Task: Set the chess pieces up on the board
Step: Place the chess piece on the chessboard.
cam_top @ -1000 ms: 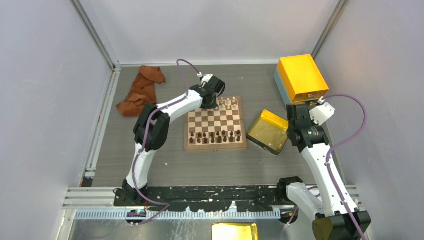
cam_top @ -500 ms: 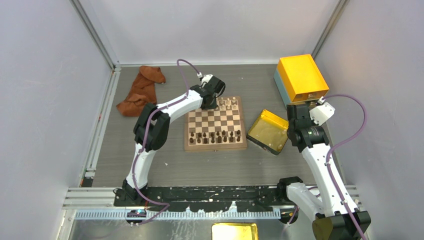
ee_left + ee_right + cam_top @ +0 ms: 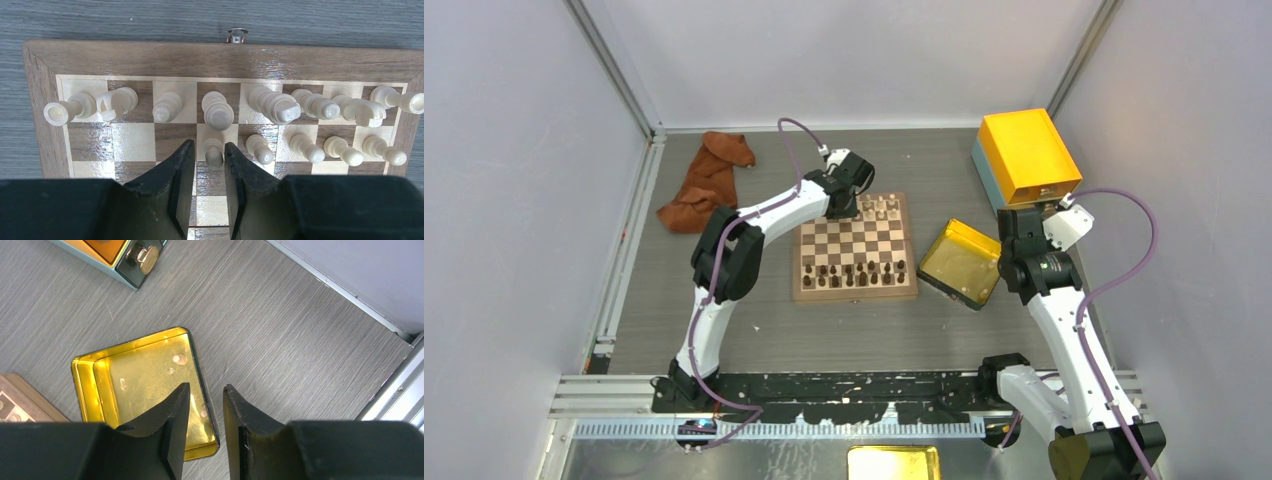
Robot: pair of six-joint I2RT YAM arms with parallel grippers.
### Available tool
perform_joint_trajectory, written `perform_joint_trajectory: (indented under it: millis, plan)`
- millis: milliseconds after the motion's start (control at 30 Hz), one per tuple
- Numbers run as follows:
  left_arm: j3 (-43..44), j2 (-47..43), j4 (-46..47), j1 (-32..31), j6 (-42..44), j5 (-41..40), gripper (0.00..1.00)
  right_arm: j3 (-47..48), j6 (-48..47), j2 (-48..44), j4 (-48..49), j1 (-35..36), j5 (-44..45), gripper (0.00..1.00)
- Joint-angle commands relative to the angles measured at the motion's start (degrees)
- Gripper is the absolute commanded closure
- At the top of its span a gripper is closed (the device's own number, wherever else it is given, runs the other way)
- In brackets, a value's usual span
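Observation:
The board (image 3: 854,293) lies mid-table; the left wrist view shows its far border (image 3: 150,57). Cream chess pieces (image 3: 879,208) fill the far row, from a rook (image 3: 65,111) to the right corner. Several cream pawns stand in the second row, on its right part. My left gripper (image 3: 209,145) is low over the board, jaws slightly apart around one cream pawn (image 3: 213,154) that stands on a light square, with a gap on its left side. My right gripper (image 3: 206,387) is open and empty above the right rim of the golden tray (image 3: 130,345).
Dark chessmen (image 3: 854,272) stand along the board's near rows. The golden tray (image 3: 959,262) sits right of the board, with an orange-yellow box (image 3: 1027,155) behind it. A brown cloth (image 3: 709,180) lies at the far left. Grey walls enclose the table.

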Motion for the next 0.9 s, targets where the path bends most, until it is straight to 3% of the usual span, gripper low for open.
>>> perform_joint_trajectory:
  millis: [0, 500, 867]
  plan:
    - [0.5, -1.3, 0.2, -0.2, 0.8, -2.1, 0.71, 0.2, -0.1, -0.7, 1.9, 0.2, 1.2, 0.63]
    - [0.2, -4.2, 0.3, -0.7, 1.8, -3.7, 0.70, 1.1, -0.6, -0.5, 1.7, 0.2, 0.5, 0.63]
    - [1.1, -7.1, 0.3, -1.0, 2.8, -4.1, 0.70, 2.8, -0.6, 4.8, -2.2, 0.2, -2.7, 0.63]
